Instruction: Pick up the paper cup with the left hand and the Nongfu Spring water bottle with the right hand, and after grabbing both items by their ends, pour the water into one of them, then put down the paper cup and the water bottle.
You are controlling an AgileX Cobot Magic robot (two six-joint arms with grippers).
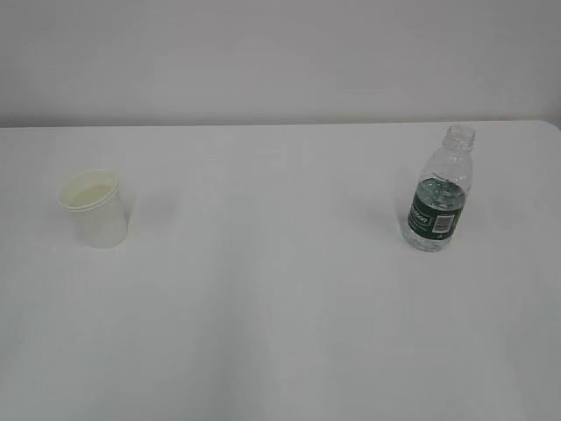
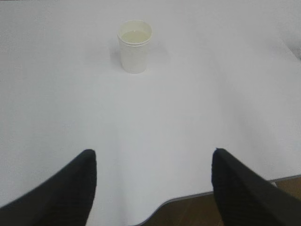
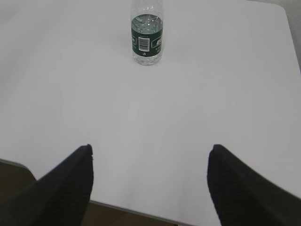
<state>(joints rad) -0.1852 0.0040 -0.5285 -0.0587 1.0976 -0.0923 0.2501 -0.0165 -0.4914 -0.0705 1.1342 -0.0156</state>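
Standing upright on the left part of the white table, the paper cup is being seen with its rolled rim open upward and a pale yellowish inside. Well apart from it, on the right part of the same table, the Nongfu Spring water bottle is being shown upright, uncapped, with its dark green label band around the middle and the water being seen in its lower part, up to about the label.

In the left wrist view, the left hand is being held with its two dark fingers spread wide, with nothing between them; the cup is standing well ahead of them, untouched, near the far part of the table. In the right wrist view, the right hand is likewise being held spread apart and empty above the table's near edge, with the bottle standing well ahead, slightly left of the midline between the fingers.
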